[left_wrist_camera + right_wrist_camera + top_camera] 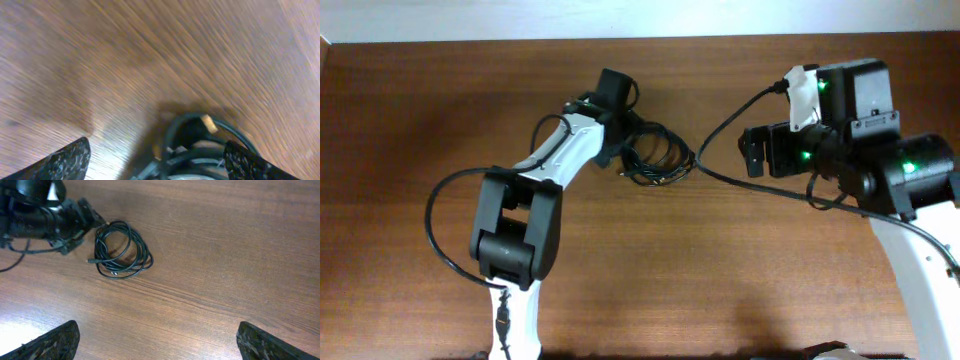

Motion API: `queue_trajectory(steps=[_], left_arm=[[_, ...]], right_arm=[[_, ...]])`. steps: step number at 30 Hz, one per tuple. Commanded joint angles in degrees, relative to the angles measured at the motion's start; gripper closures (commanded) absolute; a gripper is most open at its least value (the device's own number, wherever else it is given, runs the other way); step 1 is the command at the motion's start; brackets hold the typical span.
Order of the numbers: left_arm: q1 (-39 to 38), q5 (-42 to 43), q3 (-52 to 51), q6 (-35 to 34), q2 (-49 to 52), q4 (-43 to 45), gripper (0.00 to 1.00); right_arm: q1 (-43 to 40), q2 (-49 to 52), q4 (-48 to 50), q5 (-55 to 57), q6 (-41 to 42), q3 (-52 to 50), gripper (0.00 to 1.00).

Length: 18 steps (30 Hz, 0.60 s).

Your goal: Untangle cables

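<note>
The cables (658,160) lie as one loose black coil on the wooden table, just right of my left gripper (623,148). In the blurred left wrist view the coil (200,150) sits low between my spread left fingers (157,161), with a small metallic plug (208,123) at its top. The left fingers are open and I see no grip on the coil. In the right wrist view the coil (122,250) lies at the upper left with the left gripper (82,216) at its left edge. My right gripper (157,340) is open and empty, well to the right of the coil in the overhead view (752,152).
A thick black arm wire (740,180) runs across the table from the right arm towards the coil. Another arm wire (435,235) loops out left of the left arm. The table's far edge (520,40) meets a white wall.
</note>
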Motion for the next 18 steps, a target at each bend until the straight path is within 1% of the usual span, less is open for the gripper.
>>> queue_trajectory(steps=[1,2,3,7,10,11,12,14,15,18], left_arm=[[0.2,-2.8,1.2,1.2,0.8,-1.0,0.28],[0.1,-2.8,1.2,1.2,0.8,-1.0,0.32],[-0.2,-2.8,1.2,1.2,0.8,-1.0,0.43],[-1.9,-3.4,1.2,1.2,0.8,-1.0,0.40],[-2.5,-4.8,1.1,1.2,0.9,-1.2,0.40],[-2.5,-4.8,1.1,1.2,1.0,-1.3,0.41],[-2.5,-4.7,0.9,1.2,1.2,-1.4,0.55],[-2.5,-5.0,0.8,1.2,1.2,-1.4,0.56],[-2.5,-5.2,0.8,1.2,1.2,-1.4,0.59],[-2.5,-5.4,0.3,1.2,1.4,-1.4,0.59]], right_arm=[[0.6,0.2,0.0,0.4,0.5,-0.3,0.00],[0.6,0.2,-0.1,0.4,0.4,-0.3,0.00],[0.6,0.2,-0.2,0.4,0.5,-0.3,0.00],[0.6,0.2,-0.9,0.4,0.4,-0.3,0.00],[0.6,0.2,-1.7,0.5,0.4,-0.3,0.00],[0.6,0.2,-1.8,0.4,0.4,-0.3,0.00],[0.6,0.2,-1.9,0.5,0.4,-0.3,0.00],[0.6,0.2,-1.9,0.4,0.4,-0.3,0.00],[0.6,0.2,-1.9,0.5,0.4,-0.3,0.00],[0.6,0.2,-1.9,0.5,0.4,-0.3,0.00]])
